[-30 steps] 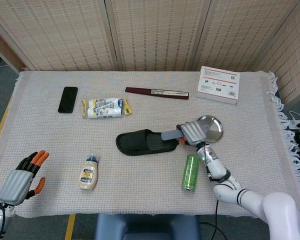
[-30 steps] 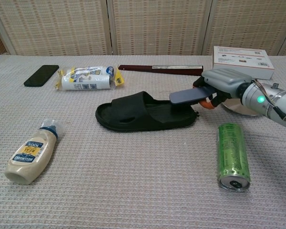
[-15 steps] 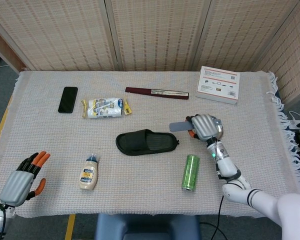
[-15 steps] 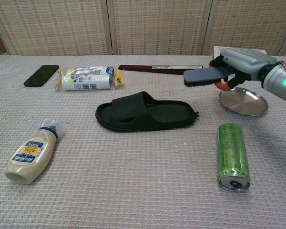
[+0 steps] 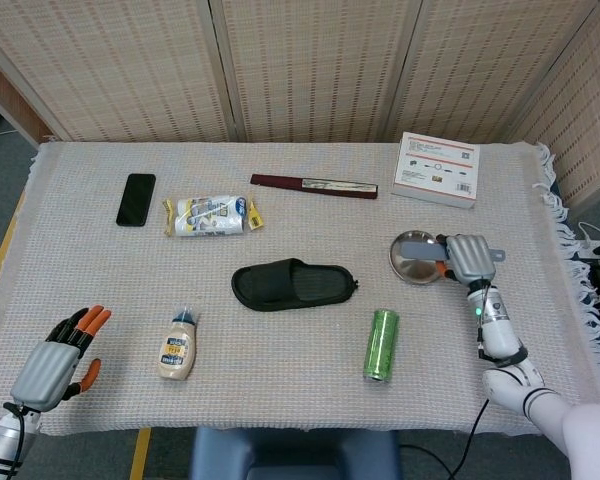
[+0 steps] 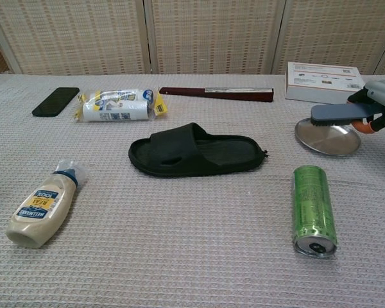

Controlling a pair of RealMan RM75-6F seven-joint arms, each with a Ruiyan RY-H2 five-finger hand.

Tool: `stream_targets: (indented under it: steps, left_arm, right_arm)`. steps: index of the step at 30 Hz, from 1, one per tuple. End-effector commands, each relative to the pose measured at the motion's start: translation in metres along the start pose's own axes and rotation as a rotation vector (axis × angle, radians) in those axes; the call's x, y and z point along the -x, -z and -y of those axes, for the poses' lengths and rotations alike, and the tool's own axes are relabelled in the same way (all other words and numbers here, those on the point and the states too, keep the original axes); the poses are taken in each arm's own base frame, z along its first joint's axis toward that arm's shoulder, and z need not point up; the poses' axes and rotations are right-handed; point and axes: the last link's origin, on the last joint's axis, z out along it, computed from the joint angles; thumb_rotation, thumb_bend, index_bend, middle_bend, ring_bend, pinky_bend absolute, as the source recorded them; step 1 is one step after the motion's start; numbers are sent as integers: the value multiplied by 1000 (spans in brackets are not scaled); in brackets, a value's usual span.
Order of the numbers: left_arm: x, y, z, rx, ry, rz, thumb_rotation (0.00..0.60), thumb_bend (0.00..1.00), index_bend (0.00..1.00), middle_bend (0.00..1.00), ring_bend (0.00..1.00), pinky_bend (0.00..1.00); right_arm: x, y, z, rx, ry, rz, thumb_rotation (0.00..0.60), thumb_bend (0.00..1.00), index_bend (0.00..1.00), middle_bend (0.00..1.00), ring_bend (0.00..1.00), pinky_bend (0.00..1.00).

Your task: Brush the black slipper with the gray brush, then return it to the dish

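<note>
The black slipper (image 5: 294,285) (image 6: 196,151) lies flat in the middle of the table. My right hand (image 5: 468,259) (image 6: 384,102) grips the gray brush (image 5: 422,250) (image 6: 338,113) by its handle and holds it level over the round metal dish (image 5: 405,267) (image 6: 327,138), a little above it, bristles down. The slipper is well to the left of the brush. My left hand (image 5: 58,350) hangs at the table's near left corner with its fingers apart and nothing in it.
A green can (image 5: 381,343) (image 6: 314,208) lies in front of the dish. A mayonnaise bottle (image 5: 178,344) (image 6: 43,205) lies near left. Further back are a phone (image 5: 136,198), a wrapped packet (image 5: 210,215), a dark flat bar (image 5: 314,185) and a white box (image 5: 437,168).
My right hand has carried the brush off the slipper's heel end, up and to the right, until it is over the dish. The left hand has barely shifted.
</note>
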Motion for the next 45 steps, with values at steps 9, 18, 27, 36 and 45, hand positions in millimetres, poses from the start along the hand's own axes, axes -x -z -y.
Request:
stream_targets:
  steps: [9, 18, 27, 36, 45]
  left_arm:
    - [1, -2, 1, -8, 1, 5, 600, 564, 0, 0, 0, 154]
    - [1, -1, 2, -29, -4, 20, 600, 564, 0, 0, 0, 156]
    - [-1, 1, 1, -23, -4, 16, 600, 565, 0, 0, 0, 157]
    - [0, 1, -1, -17, -6, 16, 600, 564, 0, 0, 0, 157]
    - [-1, 2, -2, -16, -8, 10, 600, 564, 0, 0, 0, 157]
  right_arm:
    - [19, -8, 0, -18, 55, 104, 600, 514, 220, 373, 292, 750]
    - [15, -8, 1, -37, 82, 131, 600, 484, 0, 172, 102, 615]
    - [-4, 1, -8, -47, 161, 126, 600, 334, 0, 95, 13, 505]
    - [-32, 22, -18, -45, 222, 92, 600, 192, 0, 31, 0, 344]
    - [-56, 51, -20, -48, 185, -4, 600, 182, 0, 3, 0, 175]
